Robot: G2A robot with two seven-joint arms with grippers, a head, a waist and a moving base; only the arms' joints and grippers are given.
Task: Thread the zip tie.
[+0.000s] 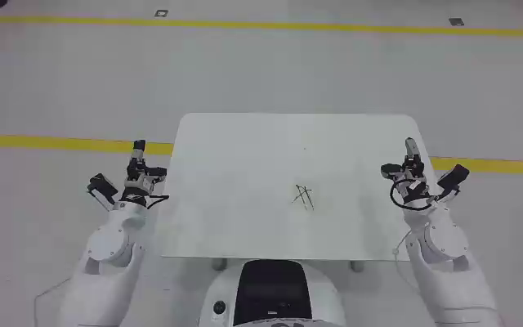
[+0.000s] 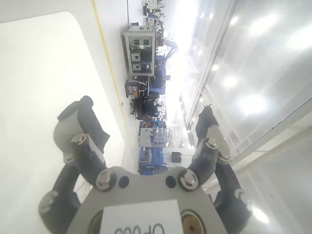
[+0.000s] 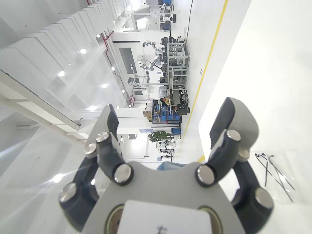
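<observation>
Several thin black zip ties (image 1: 303, 196) lie crossed in a small pile on the white table (image 1: 245, 163), a little right of its middle; the right wrist view shows the zip ties (image 3: 273, 171) beside that arm's finger. My left gripper (image 1: 140, 159) hangs off the table's left edge, open and holding nothing; its own view has the gripper (image 2: 146, 108) with fingers spread wide. My right gripper (image 1: 410, 157) sits at the table's right edge, also open and holding nothing, as the gripper (image 3: 168, 110) shows in its wrist view. Both are well apart from the ties.
The table has rounded corners and bare white surface around the ties. Yellow floor lines (image 1: 73, 144) run past the table on both sides and along the far floor. Workshop racks and machines (image 2: 141, 52) stand far off in the room.
</observation>
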